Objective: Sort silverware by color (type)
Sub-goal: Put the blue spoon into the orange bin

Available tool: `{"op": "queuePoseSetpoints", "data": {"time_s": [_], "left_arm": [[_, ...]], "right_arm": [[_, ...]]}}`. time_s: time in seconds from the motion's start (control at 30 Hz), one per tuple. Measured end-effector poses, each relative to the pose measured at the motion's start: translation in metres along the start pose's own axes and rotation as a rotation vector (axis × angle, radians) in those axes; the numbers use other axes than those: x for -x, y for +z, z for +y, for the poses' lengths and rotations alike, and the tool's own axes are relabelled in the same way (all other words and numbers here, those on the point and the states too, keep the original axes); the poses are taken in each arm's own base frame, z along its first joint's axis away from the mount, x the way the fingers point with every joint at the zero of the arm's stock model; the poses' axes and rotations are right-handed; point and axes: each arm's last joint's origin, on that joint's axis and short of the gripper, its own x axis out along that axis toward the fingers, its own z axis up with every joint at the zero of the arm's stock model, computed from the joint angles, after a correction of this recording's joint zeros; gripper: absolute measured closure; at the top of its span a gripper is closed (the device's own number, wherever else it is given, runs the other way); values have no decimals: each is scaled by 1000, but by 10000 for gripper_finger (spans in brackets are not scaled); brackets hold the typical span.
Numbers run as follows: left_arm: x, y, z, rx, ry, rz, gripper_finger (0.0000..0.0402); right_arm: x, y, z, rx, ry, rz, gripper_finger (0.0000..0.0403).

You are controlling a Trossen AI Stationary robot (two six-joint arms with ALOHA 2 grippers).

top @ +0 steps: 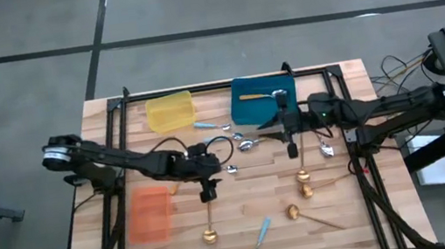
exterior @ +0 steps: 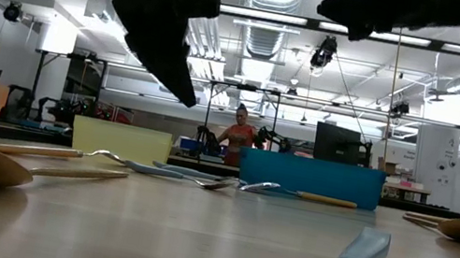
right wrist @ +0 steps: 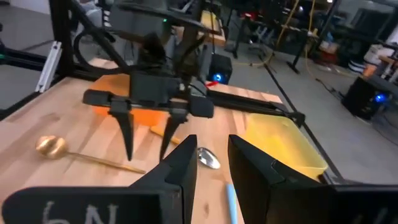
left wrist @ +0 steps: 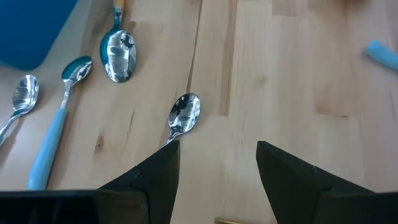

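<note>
The wooden table is carrying three plastic trays: yellow and blue at the far edge, orange nearer the left arm. One spoon is lying in the blue tray; the others are lying loose on the boards.

The left claw is hovering mid-table, released, with nothing between its fingers. The right claw is hanging beside the blue tray, its fingers partly parted and empty too.

I'm guessing the left arm is lining up on the little silver spoon lying just beside one finger. To do that well, it should be shifting sideways until the handle, not the rounded bowl, sits between the fingers, then dropping straight down and pinching low.

That spoon's bowl is shining like a mirror; its handle is hidden under the finger. Elsewhere, a gold spoon and a blue-handled spoon are waiting near the front edge.
</note>
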Motion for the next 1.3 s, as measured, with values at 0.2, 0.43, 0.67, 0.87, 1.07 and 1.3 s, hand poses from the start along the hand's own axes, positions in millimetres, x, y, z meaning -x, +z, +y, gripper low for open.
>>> {"op": "queuePoseSetpoints", "data": {"time_s": [0.2, 0.43, 0.67, 0.87, 1.07, 1.3], "left_arm": [[1, 2, 0, -10, 0, 2, 208], [3, 3, 2, -57, 4, 1, 208], [3, 3, 3, -50, 7, 2, 208], [3, 3, 3, 14, 8, 2, 208], [3, 3, 4, 39, 8, 2, 208], [1, 6, 13, 30, 45, -10, 208]], "right_arm": [[0, -16, 4, 0, -2, 25, 321], [-4, -18, 3, 124, 2, 35, 321], [-5, -13, 2, 219, 1, 24, 321], [-4, -15, 3, 283, 11, 42, 324], [7, -4, 1, 358, -14, -14, 342], [19, 6, -2, 393, -47, -62, 360]]}}
